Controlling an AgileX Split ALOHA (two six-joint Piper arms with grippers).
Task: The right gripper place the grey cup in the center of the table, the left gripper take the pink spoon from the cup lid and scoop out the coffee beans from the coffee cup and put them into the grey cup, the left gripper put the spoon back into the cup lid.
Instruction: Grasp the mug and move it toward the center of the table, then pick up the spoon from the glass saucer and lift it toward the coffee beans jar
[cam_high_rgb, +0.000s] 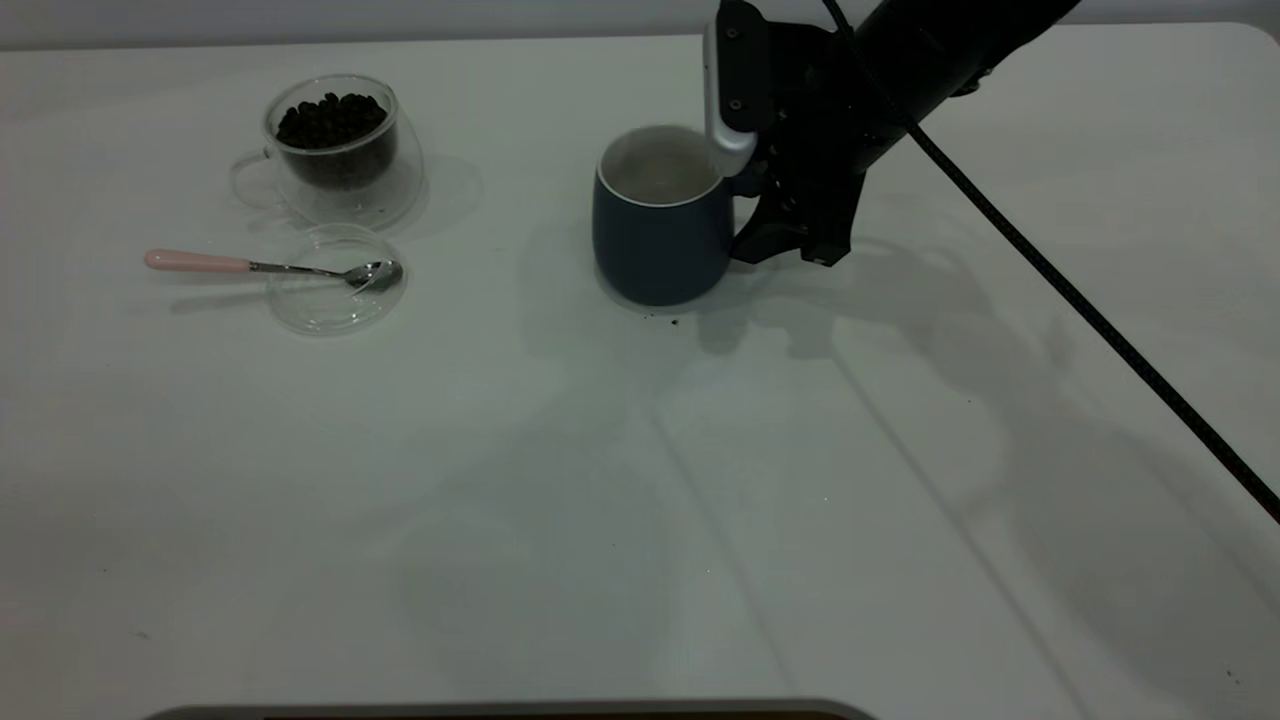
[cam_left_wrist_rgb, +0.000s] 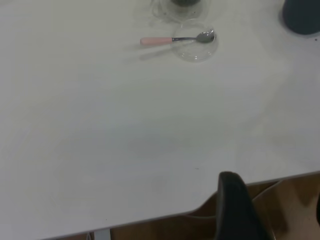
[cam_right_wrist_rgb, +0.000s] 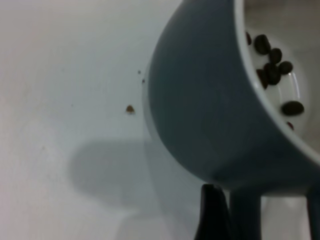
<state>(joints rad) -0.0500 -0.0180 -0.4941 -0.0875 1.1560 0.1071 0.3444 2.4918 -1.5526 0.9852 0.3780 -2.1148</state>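
The grey cup (cam_high_rgb: 660, 225) stands on the table (cam_high_rgb: 640, 480) near its middle, with a few coffee beans (cam_right_wrist_rgb: 272, 60) inside. My right gripper (cam_high_rgb: 775, 245) is at its handle (cam_right_wrist_rgb: 245, 215), open, with one finger (cam_right_wrist_rgb: 212, 215) against the handle. The coffee cup (cam_high_rgb: 335, 150) holds a heap of beans (cam_high_rgb: 330, 118) at the back left. In front of it the pink spoon (cam_high_rgb: 230, 264) rests with its bowl in the cup lid (cam_high_rgb: 335, 290). My left gripper (cam_left_wrist_rgb: 275, 210) is open and empty at the table's near edge, out of the exterior view.
A few dark crumbs (cam_high_rgb: 675, 322) lie on the table just in front of the grey cup. The right arm's cable (cam_high_rgb: 1080, 300) hangs across the right side of the table. The table's edge (cam_left_wrist_rgb: 150, 217) runs just ahead of my left gripper.
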